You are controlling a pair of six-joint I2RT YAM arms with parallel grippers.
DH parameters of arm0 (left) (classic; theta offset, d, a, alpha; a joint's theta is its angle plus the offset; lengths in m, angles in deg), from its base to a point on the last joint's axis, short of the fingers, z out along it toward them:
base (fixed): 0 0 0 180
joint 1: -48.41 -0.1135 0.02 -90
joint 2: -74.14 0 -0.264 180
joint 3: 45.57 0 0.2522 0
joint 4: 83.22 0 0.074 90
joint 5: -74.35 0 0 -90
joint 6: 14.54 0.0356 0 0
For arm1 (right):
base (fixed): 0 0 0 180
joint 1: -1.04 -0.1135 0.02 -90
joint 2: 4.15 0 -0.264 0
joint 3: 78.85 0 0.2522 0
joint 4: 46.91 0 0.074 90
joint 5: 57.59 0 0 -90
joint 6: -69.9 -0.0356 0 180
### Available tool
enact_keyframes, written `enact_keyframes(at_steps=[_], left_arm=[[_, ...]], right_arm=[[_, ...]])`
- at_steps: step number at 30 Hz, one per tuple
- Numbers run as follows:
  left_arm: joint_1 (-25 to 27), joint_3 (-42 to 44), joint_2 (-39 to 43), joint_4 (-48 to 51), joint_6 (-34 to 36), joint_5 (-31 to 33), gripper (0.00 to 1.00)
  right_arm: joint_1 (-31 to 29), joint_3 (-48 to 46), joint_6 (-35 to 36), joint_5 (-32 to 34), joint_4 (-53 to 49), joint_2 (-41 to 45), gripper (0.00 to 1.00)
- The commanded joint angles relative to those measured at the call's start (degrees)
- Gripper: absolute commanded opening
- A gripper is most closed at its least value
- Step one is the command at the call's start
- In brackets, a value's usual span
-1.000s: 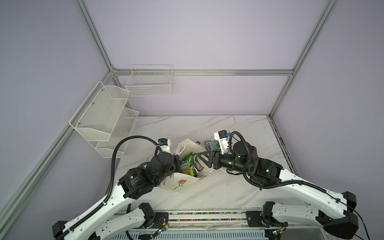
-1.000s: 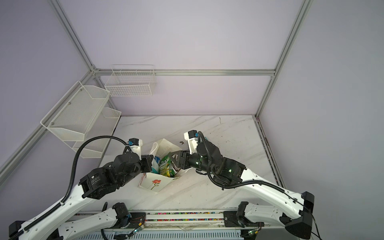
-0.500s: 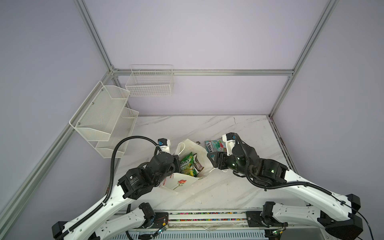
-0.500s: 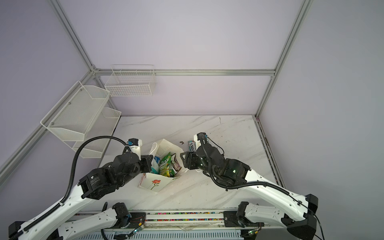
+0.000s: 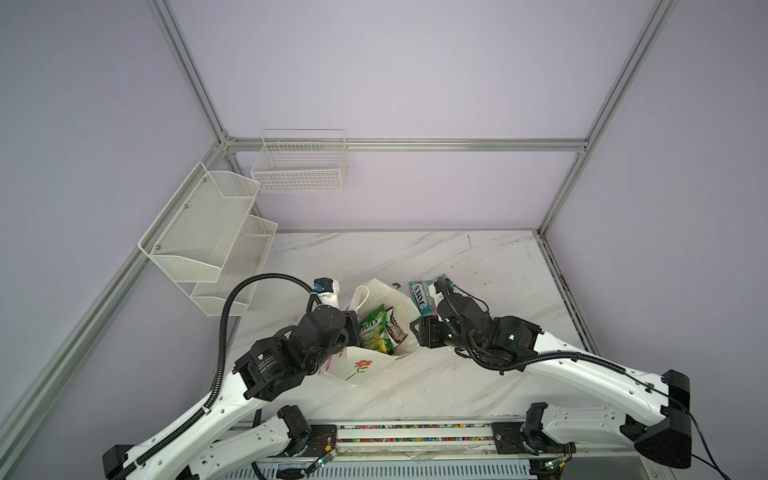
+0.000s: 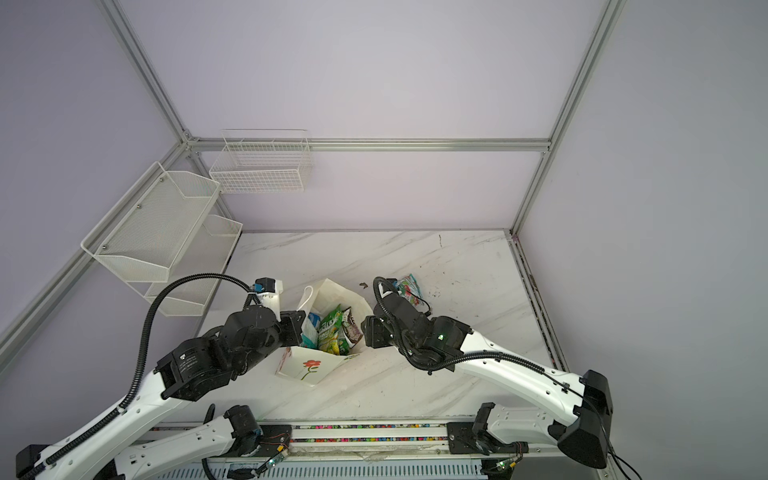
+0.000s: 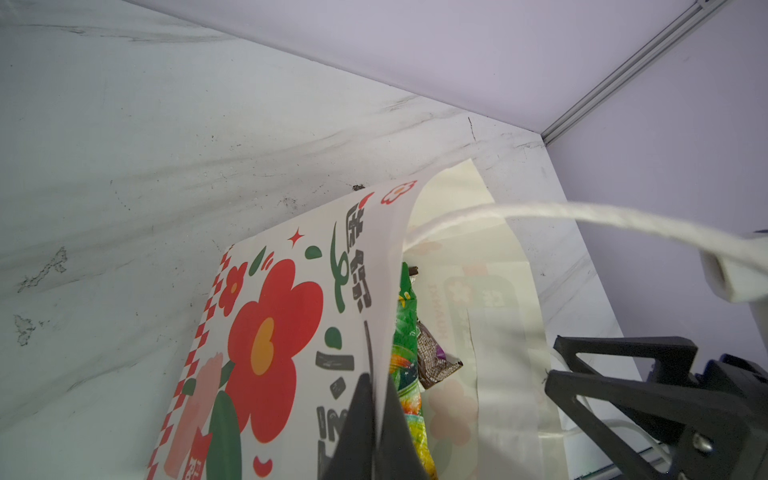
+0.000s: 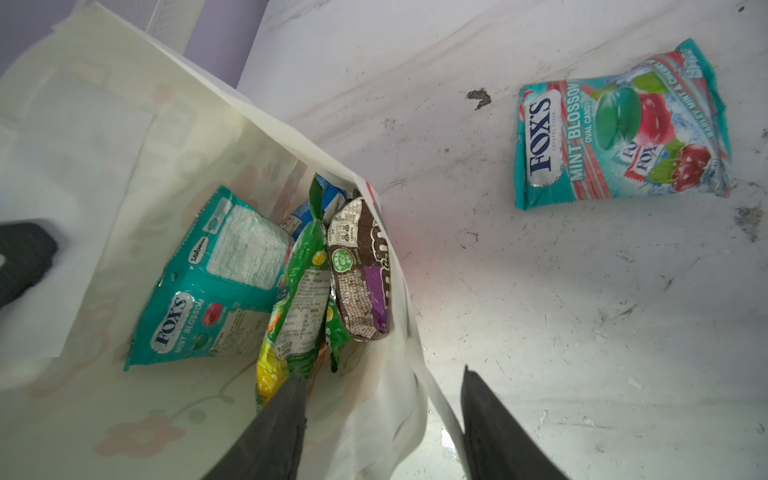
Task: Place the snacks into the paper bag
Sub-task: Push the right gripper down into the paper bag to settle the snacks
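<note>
The left arm reaches forward with its wrist turned inward toward the right arm. The left gripper (image 7: 376, 388) has its jaws closed flat, pinching the wall of the paper bag (image 7: 266, 332) at its rim. The right arm reaches in from the opposite side, wrist angled down. The right gripper (image 8: 380, 384) stands with jaws parted and holds nothing. One finger is inside the bag wall, the other outside it.

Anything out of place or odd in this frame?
One teal FOX'S packet lies on the table, outside the paper bag, while other packets sit inside. The left hand pinches the bag's wall; the open right hand straddles the opposite wall. A dark speck lies near the loose packet.
</note>
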Motion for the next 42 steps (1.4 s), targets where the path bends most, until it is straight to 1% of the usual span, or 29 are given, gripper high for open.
enact_keyframes(at_steps=[1,10,13,17,19,23,28,34,42], left_arm=[[0.1,1.3,1.4,-5.6,-1.0,1.7,0.0],[0.1,1.5,1.7,-5.6,-1.1,1.7,0.0],[0.1,1.6,1.8,-5.6,-1.1,1.7,0.0],[0.1,1.5,1.9,-5.6,-1.1,1.7,0.0],[0.1,1.5,1.8,-5.6,-1.1,1.7,0.0],[0.1,1.6,1.4,-5.6,-1.1,1.8,0.0],[0.1,2.8,1.1,-5.9,-1.3,2.1,0.0],[0.1,4.0,0.4,-6.2,-1.4,2.2,0.0],[0.1,2.4,0.0,-6.0,-0.6,2.4,0.0]], right_arm=[[0.2,-1.1,1.3,-1.8,0.2,-0.8,0.56],[0.2,-1.7,1.8,-3.0,2.5,-1.3,0.33],[0.2,-1.6,1.7,-3.0,2.7,-1.4,0.22],[0.2,-0.3,1.7,-2.6,3.0,-0.3,0.05],[0.2,1.1,2.1,-2.0,3.1,0.6,0.01],[0.2,3.5,3.4,-0.6,4.9,2.8,0.0],[0.3,2.3,3.4,-0.7,8.6,4.7,0.0],[1.3,1.2,2.9,-1.3,8.7,3.2,0.0],[1.5,4.7,4.5,0.1,9.1,5.1,0.0]])
